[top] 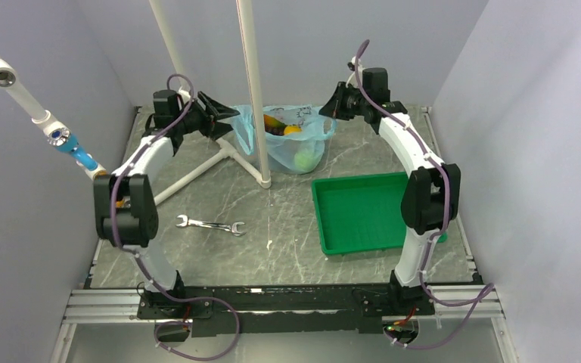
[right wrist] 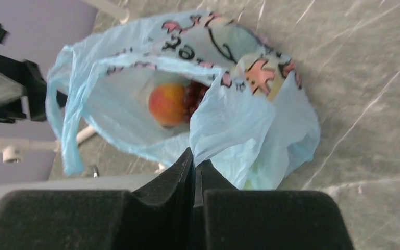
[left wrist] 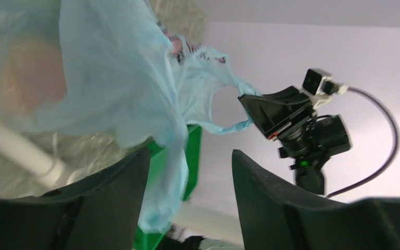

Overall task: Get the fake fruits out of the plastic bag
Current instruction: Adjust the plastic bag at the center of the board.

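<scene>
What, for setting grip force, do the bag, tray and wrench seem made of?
The plastic bag: thin translucent light-blue film, crinkled; a fruit shows through. The green tray: likely rigid moulded plastic, even colour, raised rim. The wrench: metal, silvery sheen.

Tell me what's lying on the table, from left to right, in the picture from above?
wrench → bag → tray

Overhead; wrist views sharing plastic bag (right wrist: 239, 120)
</scene>
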